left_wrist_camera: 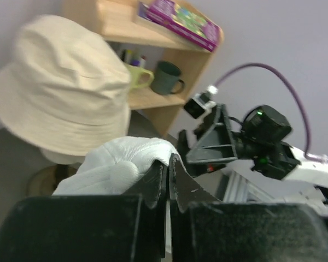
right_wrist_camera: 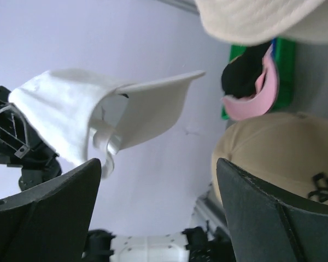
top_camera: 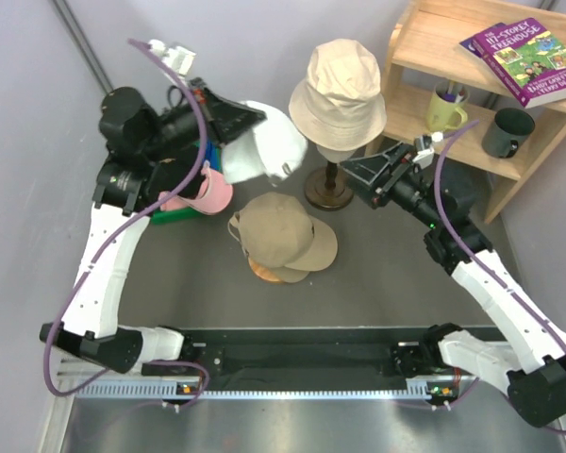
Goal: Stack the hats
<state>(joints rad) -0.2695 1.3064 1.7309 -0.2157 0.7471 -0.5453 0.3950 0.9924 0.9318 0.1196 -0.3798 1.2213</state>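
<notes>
My left gripper [top_camera: 252,121] is shut on the crown of the white cap [top_camera: 269,143] and holds it in the air, left of the cream bucket hat [top_camera: 338,87]. The left wrist view shows the pinched white fabric [left_wrist_camera: 120,164] at the gripper [left_wrist_camera: 168,162]. The tan cap [top_camera: 278,231] lies on the table centre over a wooden disc [top_camera: 264,272]. The pink cap [top_camera: 208,192] rests on a green box [top_camera: 174,215]. My right gripper [top_camera: 357,176] is open and empty beside the stand's pole. Its wrist view shows the white cap [right_wrist_camera: 71,117], tan cap [right_wrist_camera: 273,147] and pink cap [right_wrist_camera: 257,93]. No blue cap shows.
The bucket hat sits on a head form on a wooden stand [top_camera: 328,189]. A wooden shelf [top_camera: 424,57] at the back right holds a purple book [top_camera: 528,58], a green mug [top_camera: 443,110] and a dark mug [top_camera: 507,132]. Grey walls close the left and back.
</notes>
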